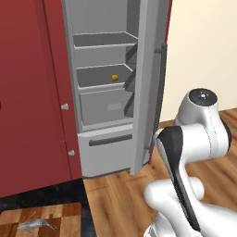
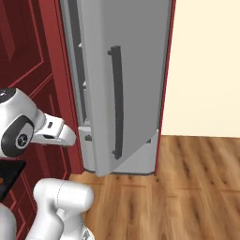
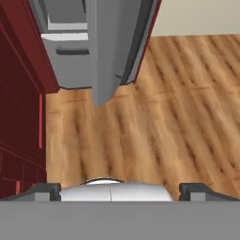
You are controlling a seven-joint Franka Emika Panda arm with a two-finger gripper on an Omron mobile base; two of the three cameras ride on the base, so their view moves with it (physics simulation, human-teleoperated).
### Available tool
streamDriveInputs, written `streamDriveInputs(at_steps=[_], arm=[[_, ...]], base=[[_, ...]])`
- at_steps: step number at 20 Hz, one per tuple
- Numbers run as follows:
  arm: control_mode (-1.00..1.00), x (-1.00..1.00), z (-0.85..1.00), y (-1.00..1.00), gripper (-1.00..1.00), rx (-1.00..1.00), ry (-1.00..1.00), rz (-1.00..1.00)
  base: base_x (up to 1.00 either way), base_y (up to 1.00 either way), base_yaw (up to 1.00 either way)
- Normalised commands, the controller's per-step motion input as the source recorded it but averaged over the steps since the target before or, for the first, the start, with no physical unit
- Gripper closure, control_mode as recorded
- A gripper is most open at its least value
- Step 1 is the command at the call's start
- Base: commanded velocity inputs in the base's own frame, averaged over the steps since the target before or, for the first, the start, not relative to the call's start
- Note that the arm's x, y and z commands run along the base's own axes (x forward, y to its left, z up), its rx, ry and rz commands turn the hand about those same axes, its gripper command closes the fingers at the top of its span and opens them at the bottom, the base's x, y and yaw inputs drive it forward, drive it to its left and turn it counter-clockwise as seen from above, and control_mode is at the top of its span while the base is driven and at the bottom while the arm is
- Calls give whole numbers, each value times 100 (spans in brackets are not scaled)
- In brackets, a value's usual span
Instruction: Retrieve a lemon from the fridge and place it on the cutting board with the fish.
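One lemon [image 1: 115, 77] on a fridge [image 1: 106, 115] shelf, well beyond the wide-open gripper [image 3: 120, 190]

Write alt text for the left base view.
An open light-grey fridge holds a small yellow lemon on its second shelf. The white robot arm rises at lower right, and a silvery fish lies on a wooden cutting board at lower left.

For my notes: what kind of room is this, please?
Probably a kitchen: an open light-grey fridge with a lemon on a shelf, dark red cabinets, and a cutting board bearing a fish.
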Motion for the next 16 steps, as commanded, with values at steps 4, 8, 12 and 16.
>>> streamDriveInputs(at_steps=[4,8,12,16], arm=[[-100,45,0,18,-100,-31,26,15],[-100,19,1,30,-100,-34,16,14],[-100,61,0,1,-100,-28,14,22],[-100,62,-8,1,-100,-16,-2,35]], base=[[0,0,0],[0,0,0],[0,0,0],[0,0,0]])
